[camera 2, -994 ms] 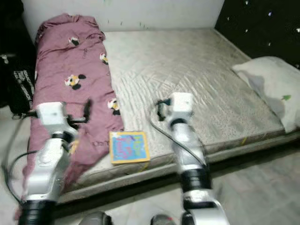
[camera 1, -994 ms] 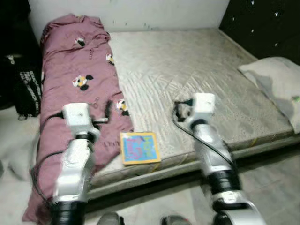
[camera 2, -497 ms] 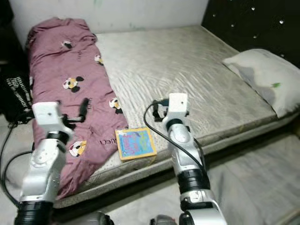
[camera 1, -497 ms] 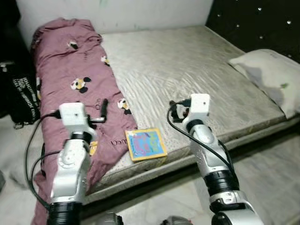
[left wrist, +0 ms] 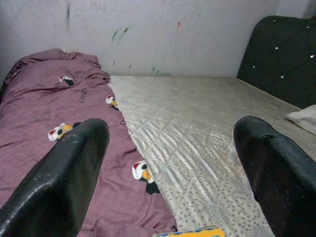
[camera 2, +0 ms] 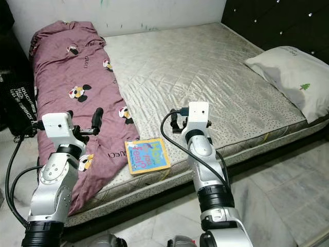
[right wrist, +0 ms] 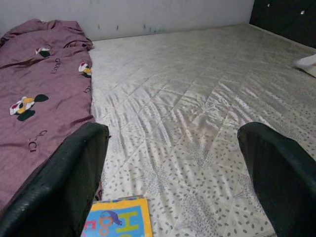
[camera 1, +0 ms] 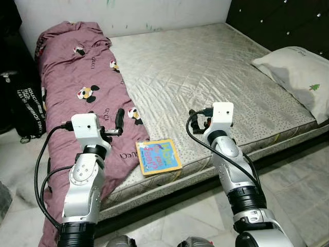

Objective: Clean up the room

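Left gripper: two long black fingers spread wide, nothing between them; raised over the near edge of the bed, above the crumpled maroon quilt with cartoon-mouse print.

Right gripper: fingers likewise spread wide, holding nothing; raised over the near edge of the bare grey quilted mattress, just to the right of the book.

Thin square children's book, yellow border, blue cover with coloured letters: lies flat at the mattress's near edge, between the two arms, its left side just beside or touching the quilt's hem. Judged the likeliest item to pick up.

Quilt: runs along the robot's left side of the mattress from the wall to the near edge, part draped toward the floor.

White pillow with small green tree motif: far right of the mattress, by the black tufted headboard.

Black bag with white lettering: on the floor, left of the bed.

Risks, as judged:
- The book is thin and flat on soft ticking; fingers closing from above may slide over it or pinch fabric instead.
- It sits at the edge; a nudge could push it off onto the floor.
- The left gripper may snag the quilt and drag it.
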Robot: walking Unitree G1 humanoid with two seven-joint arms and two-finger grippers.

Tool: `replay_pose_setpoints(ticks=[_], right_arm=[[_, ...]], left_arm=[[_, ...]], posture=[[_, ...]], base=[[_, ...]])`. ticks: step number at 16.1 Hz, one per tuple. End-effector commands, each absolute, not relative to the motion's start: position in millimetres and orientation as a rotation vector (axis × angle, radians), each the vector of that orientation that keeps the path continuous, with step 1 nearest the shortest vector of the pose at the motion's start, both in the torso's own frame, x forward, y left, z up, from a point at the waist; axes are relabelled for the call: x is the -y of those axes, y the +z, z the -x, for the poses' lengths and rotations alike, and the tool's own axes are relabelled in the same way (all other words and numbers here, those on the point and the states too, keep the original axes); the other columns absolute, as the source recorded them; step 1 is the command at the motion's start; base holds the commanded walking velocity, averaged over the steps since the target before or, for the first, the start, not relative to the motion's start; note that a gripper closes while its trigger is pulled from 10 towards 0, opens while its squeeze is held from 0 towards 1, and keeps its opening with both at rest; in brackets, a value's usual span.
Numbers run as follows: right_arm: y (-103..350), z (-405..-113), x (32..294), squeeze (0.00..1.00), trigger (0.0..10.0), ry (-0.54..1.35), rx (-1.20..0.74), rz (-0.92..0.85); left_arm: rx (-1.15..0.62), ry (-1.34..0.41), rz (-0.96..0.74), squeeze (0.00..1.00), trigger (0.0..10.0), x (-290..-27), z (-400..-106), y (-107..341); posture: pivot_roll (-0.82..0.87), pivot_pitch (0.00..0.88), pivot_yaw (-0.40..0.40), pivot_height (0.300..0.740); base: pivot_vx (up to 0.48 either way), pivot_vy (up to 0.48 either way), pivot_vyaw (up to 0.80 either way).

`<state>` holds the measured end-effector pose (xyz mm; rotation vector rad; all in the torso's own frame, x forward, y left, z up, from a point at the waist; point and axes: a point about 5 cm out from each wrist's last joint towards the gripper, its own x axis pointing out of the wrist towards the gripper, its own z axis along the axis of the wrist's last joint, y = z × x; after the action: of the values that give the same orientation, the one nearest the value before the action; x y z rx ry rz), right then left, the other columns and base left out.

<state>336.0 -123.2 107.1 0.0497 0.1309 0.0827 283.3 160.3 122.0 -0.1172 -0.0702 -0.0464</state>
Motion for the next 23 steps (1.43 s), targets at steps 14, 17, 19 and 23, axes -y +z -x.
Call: replay_pose_setpoints(ticks=[14, 17, 19, 23], right_arm=[[109.8, -336.7, 123.2, 0.0, 10.0, 0.087, -0.123, -0.048], [110.2, -336.6, 123.8, 0.0, 10.0, 0.083, -0.12, -0.058], [115.1, -337.8, 124.2, 0.0, 10.0, 0.077, -0.091, -0.066], [118.0, -337.2, 125.1, 0.0, 10.0, 0.076, -0.073, -0.079]], left_arm=[[0.078, -0.033, 0.111, 0.0, 10.0, -160.9, -283.1, 123.3], [0.068, -0.011, 0.103, 0.0, 10.0, -163.8, -283.3, 122.6], [0.062, 0.027, 0.084, 0.0, 10.0, -169.7, -284.1, 122.9], [0.075, 0.099, 0.01, 0.0, 10.0, -182.0, -276.5, 124.7]], posture=[[-0.05, 0.0, -0.039, 0.74], [-0.05, 0.0, -0.038, 0.74], [-0.05, 0.0, -0.033, 0.74], [-0.04, 0.0, -0.032, 0.722]], base=[[0.241, 0.0, 0.0], [0.0, 0.0, 0.0], [0.0, 0.0, 0.0], [0.0, 0.0, 0.0]])
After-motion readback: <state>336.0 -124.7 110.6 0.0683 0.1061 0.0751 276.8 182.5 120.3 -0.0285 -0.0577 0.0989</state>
